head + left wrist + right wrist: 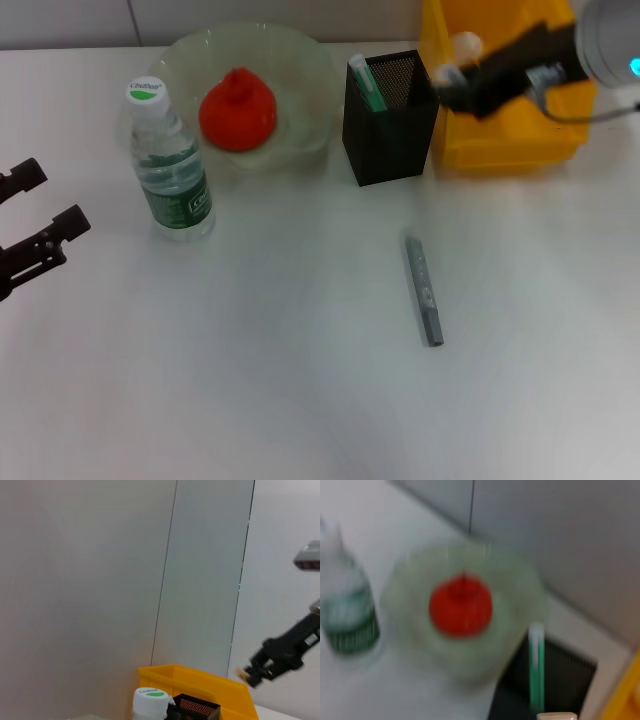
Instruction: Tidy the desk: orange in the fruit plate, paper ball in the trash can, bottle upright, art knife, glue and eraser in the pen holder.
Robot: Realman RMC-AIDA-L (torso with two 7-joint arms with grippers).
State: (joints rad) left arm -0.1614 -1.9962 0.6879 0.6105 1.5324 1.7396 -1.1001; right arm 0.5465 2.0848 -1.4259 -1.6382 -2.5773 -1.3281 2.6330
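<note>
— Beige and small, the eraser (466,45) is seen pinched in the right gripper (452,70), which is held above the pen holder (390,118) at its side nearest the trash can (505,140). Is that read correctly?

— It is. In the left wrist view the block is clamped between the fingertips, well above the mesh cup. The left gripper (45,215) is parked at the desk's left edge, its jaws apart and empty.

— What is already settled?

— The orange (238,110) is lying in the fruit plate (300,70), the bottle (170,165) is standing upright beside it, and a green-and-white stick, likely the glue (366,82), is leaning inside the holder. The art knife (423,288) is left flat on the desk.

— And the risk?

— The holder's mouth is narrow and the yellow bin is touching it — a release made slightly off-centre could send the eraser into the trash, or let it be bounced off the rim. The holder could also be tipped if clipped on descent.
</note>
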